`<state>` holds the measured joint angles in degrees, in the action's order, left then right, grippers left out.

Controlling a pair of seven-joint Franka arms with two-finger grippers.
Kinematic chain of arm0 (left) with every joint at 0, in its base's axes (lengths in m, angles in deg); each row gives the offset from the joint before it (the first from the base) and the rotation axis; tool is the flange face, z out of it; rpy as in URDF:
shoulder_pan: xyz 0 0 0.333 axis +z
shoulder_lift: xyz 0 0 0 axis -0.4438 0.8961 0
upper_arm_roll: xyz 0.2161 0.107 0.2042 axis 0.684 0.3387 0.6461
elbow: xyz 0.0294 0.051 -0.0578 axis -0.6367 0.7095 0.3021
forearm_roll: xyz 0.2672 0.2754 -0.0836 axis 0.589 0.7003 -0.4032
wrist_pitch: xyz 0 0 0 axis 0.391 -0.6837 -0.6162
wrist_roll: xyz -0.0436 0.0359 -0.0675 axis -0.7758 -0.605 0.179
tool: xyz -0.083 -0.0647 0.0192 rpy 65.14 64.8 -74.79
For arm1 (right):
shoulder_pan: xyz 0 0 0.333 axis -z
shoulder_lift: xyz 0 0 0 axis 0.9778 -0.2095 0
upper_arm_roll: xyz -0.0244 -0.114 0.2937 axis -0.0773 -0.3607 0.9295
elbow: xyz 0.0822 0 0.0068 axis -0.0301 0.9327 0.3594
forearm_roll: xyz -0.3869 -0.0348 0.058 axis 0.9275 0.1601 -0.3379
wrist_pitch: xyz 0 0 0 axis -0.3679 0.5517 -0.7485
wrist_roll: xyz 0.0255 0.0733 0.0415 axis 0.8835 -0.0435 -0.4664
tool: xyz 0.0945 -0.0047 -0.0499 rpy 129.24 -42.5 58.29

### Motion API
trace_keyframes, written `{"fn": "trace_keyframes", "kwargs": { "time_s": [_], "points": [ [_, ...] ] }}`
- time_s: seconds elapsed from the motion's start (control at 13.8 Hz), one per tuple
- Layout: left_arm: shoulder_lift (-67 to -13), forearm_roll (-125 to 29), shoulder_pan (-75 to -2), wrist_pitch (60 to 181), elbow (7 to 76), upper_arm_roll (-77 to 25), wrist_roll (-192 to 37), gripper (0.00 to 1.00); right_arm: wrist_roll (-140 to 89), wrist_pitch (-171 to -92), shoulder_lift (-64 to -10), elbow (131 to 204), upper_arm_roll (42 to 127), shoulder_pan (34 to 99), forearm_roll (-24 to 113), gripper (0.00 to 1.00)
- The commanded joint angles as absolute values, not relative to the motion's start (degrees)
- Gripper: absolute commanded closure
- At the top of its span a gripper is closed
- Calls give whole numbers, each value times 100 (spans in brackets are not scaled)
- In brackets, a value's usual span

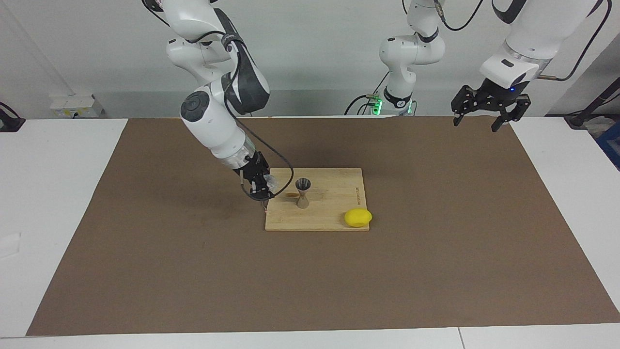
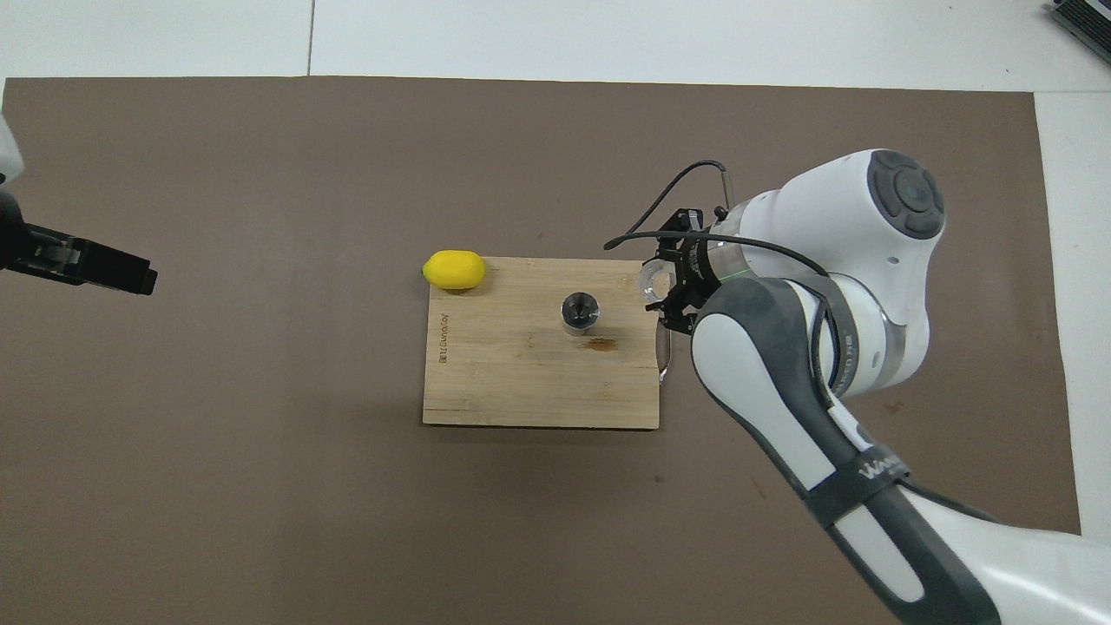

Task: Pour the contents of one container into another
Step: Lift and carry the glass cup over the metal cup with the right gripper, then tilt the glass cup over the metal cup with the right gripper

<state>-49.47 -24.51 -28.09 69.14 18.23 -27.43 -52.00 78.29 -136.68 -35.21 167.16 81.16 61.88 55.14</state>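
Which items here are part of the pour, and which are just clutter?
In the job:
clear cup, held in the right gripper over the board's edge
metal jigger, upright on the board

Lying about:
cutting board
lemon
left gripper, waiting

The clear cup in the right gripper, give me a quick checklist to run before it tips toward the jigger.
1. Clear cup held in the right gripper: ok, fingers shut on it.
2. Cup over the jigger: not ok, it hangs over the cutting board edge at the right arm's end, beside the jigger.
3. Jigger upright, mouth open upward: ok.
4. Lemon away from the pour path: ok, it sits at the board's corner toward the left arm's end.
5. Left gripper out of the way: ok, waiting raised over the mat's edge.
6. Liquid in the cup: cannot tell.
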Motion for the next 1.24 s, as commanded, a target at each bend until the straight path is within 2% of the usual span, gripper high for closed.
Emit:
{"fn": "trace_keyframes", "kwargs": {
  "time_s": [0.0, 0.36, 0.73, 1.16],
  "points": [
    [-4993, -2349, -2811, 6865, 1835, -2753, -5303, 0, 8205, -13596, -3650, 16379, 8096, 5885, 6113, 92],
    [-5054, -2349, -2767, 6891, 1958, -2814, -5303, 0, 8576, -13553, -3641, 16387, 8114, 5558, 7141, 92],
    [-5054, -2349, -2275, 6874, 1967, -3289, -5303, 0, 8647, -13605, -3632, 16387, 8114, 5190, 7863, 92],
    [-5054, -2349, -2371, 6882, 1993, -3254, -5303, 0, 8655, -13605, -3597, 16422, 8114, 4952, 8752, 92]
  ]
}}
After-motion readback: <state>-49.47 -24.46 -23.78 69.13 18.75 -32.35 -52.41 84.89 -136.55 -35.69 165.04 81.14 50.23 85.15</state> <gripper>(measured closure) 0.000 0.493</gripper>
